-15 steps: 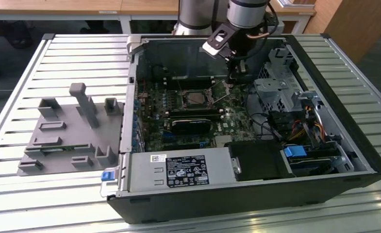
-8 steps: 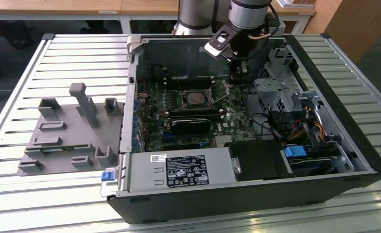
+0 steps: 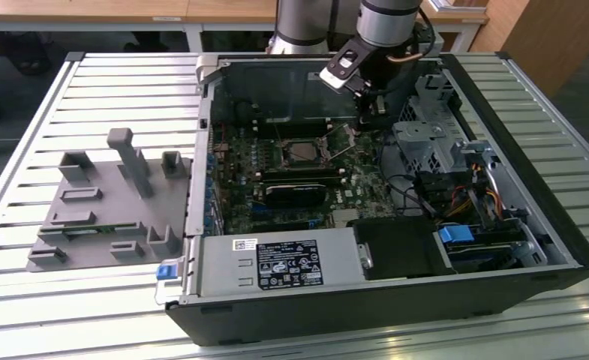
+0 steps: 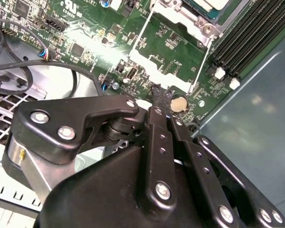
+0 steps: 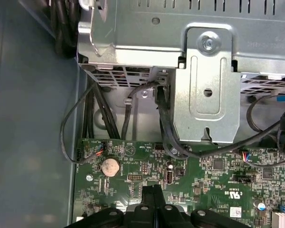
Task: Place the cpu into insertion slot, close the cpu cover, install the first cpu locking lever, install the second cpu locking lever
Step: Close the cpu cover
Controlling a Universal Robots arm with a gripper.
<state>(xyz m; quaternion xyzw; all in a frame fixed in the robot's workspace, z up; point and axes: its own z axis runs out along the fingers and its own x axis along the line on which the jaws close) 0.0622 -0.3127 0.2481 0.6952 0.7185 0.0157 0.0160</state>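
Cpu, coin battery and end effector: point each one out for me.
cpu (image 3: 302,153): exterior view, middle of its pale face.
coin battery (image 5: 110,166): first wrist view, centre of its round top.
end effector (image 5: 152,189): first wrist view, between its fingertips.

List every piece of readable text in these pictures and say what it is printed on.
Black-and-white sticker on the silver metal power supply box, exterior view: print too small to read.
White lettering on the green motherboard, first wrist view: too small to read.
Small white sticker on that board: unreadable.
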